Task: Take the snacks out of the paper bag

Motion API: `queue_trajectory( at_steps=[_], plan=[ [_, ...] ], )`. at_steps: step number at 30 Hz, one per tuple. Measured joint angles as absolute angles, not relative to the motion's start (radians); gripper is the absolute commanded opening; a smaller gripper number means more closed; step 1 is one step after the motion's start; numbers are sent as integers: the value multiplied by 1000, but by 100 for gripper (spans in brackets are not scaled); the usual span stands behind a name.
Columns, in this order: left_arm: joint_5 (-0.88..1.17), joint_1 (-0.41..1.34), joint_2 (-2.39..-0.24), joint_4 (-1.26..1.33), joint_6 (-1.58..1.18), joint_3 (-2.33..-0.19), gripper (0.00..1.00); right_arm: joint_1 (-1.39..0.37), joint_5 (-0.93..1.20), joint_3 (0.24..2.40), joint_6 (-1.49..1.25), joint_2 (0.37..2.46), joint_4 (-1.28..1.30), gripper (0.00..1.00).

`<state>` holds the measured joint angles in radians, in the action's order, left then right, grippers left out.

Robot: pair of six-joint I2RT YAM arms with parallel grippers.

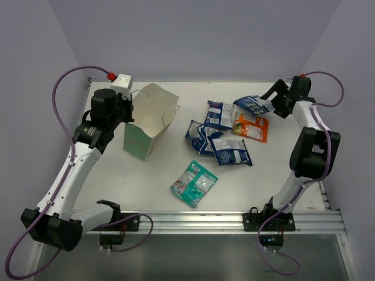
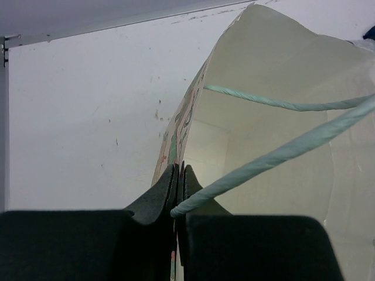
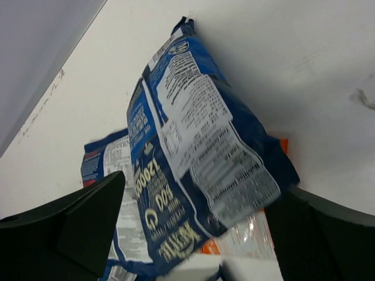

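The green paper bag (image 1: 146, 120) stands at the back left, its mouth open and tilted toward the right. My left gripper (image 1: 128, 111) is shut on the bag's left rim; in the left wrist view (image 2: 179, 175) the paper wall is pinched between the pads, with a loop handle (image 2: 281, 155) across the right finger. The whitish inside (image 2: 275, 88) shows no packets where visible. My right gripper (image 1: 274, 104) is open around a blue-and-white packet (image 3: 199, 146), which lies loosely between its spread fingers over the orange packet (image 1: 252, 127).
Three more blue-and-white packets (image 1: 220, 114) (image 1: 199, 136) (image 1: 232, 150) lie mid-table. A teal-green packet (image 1: 194, 183) lies nearer the front. Side and back walls close in the table; a metal rail (image 1: 234, 219) runs along the front edge.
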<state>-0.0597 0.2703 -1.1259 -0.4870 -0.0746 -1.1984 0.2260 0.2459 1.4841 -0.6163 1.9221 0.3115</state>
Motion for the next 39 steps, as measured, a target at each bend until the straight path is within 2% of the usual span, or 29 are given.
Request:
queue_trajectory(
  at_steps=[4,11,22,33,35,39],
  plan=[
    [-55,270,-1124,-480,-55,-1198,0,212,173,1377,-591,1640,386,99],
    [-13,270,-1104,-478,-40,-1199,0,207,172,1208,-571,1169,376,99],
    [35,270,-1044,-475,-123,-1195,0,71,235,1122,-429,940,331,99],
    [-9,239,-1069,-391,-204,-1049,0,-11,279,1121,-293,776,351,99],
    [-17,233,-1081,-366,-216,-1030,5,-27,279,1108,-275,744,347,99],
    [-33,223,-1086,-337,-228,-1001,25,-42,278,1076,-247,690,362,99]
  ],
)
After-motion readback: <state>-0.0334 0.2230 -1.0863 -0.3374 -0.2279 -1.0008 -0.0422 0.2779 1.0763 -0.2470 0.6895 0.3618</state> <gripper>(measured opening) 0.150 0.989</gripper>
